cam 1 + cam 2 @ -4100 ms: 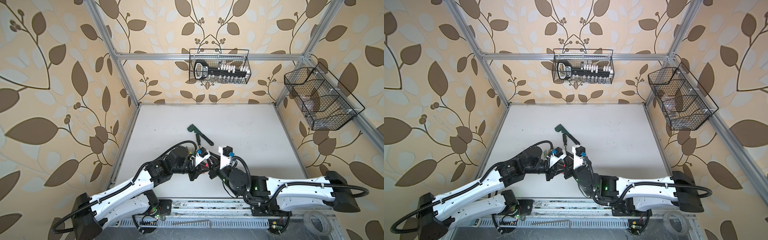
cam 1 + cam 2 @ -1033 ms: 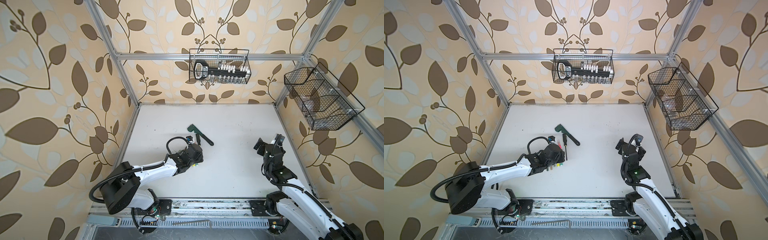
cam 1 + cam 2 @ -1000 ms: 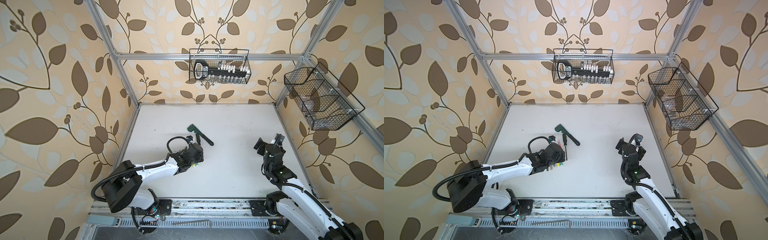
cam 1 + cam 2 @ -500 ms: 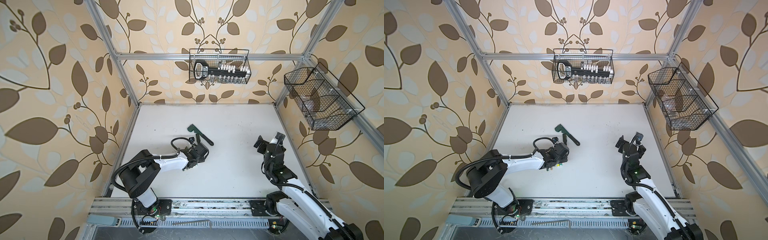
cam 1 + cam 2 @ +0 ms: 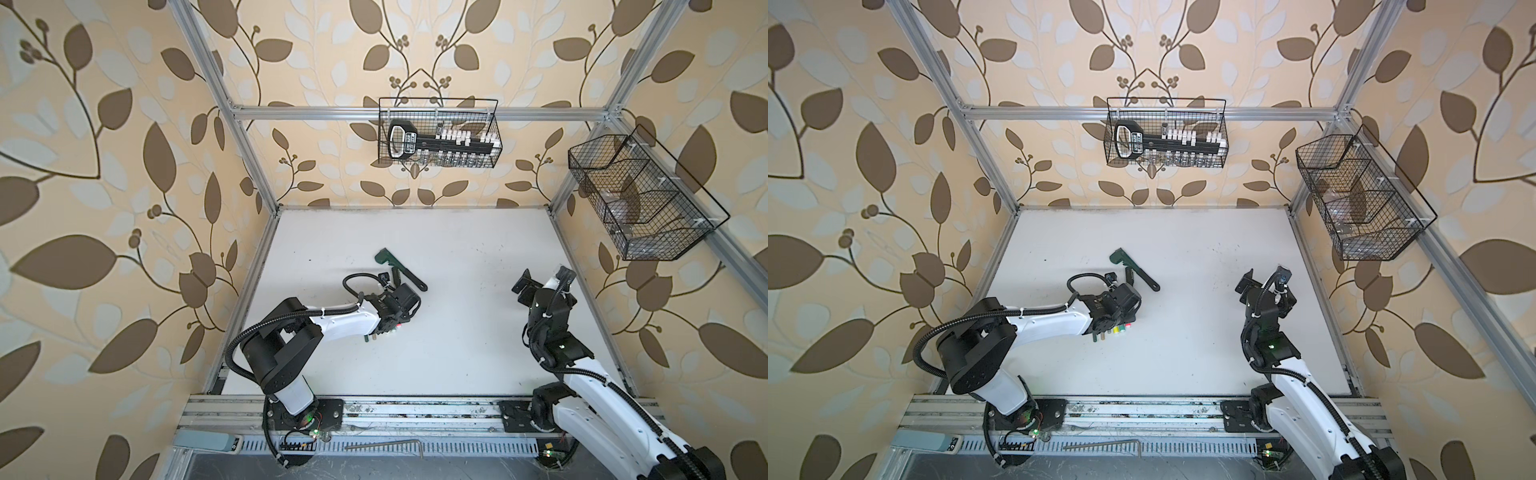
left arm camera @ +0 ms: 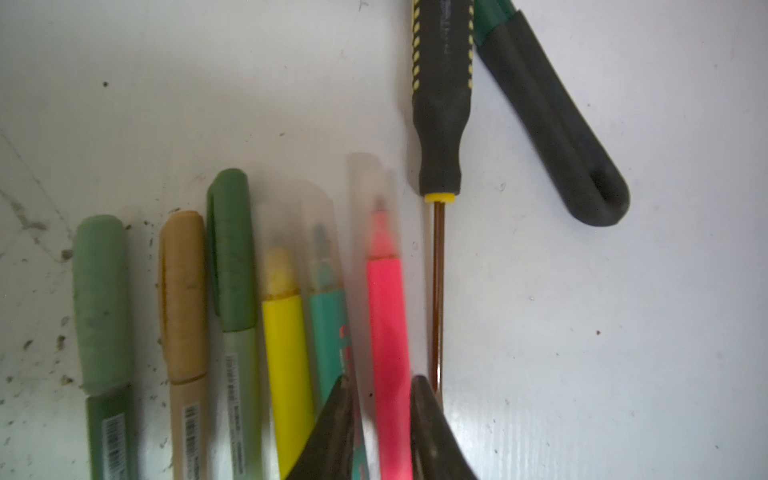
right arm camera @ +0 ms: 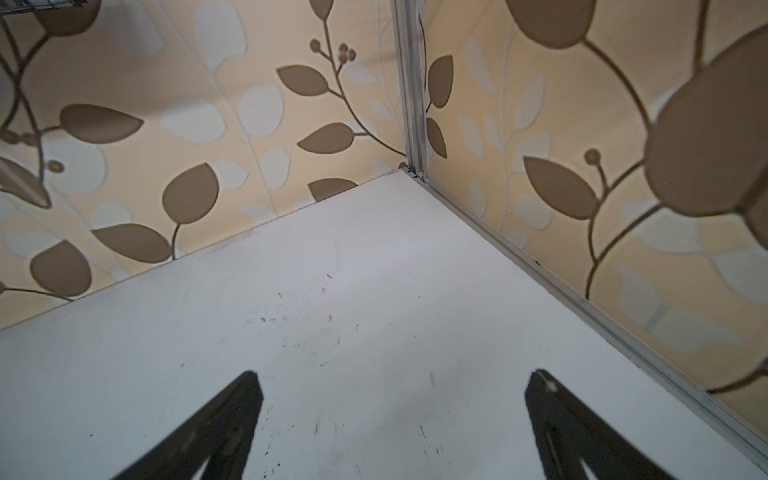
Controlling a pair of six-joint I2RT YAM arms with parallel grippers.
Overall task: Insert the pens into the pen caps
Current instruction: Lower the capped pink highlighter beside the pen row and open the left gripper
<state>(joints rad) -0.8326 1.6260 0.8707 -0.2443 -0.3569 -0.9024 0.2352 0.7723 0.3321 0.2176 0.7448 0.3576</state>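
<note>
Left gripper hangs low over the white table. Its 2 black fingers stand a little way apart, and the neon pink pen lies between them. 1 finger looks right up against the pen. On the other side a thin strip of table shows between finger and pen, so the pen does not look squeezed. The pen looks blurry.

All 6 pens lie flat in a row, side by side, pointing away from this gripper. Each has a cap on its far end. Just past 1 finger lies the teal green pen, then the bright yellow pen. These 2 and the pink pen wear pale see-through caps. Further along lie a grey-green pen with a dark green cap, a gold-brown pen with a gold-brown cap, and last a dark green pen with a grey-green cap.

Past the other finger, just beside the pink pen, lies a thin screwdriver with a black and yellow handle. A dark green wrench with a black grip lies close against that handle.

In a top view the pen ends peek out beside this gripper.

Right gripper is well apart from the pens. It is spread wide and has nothing in it. It faces a corner of the leafy walls.
</note>
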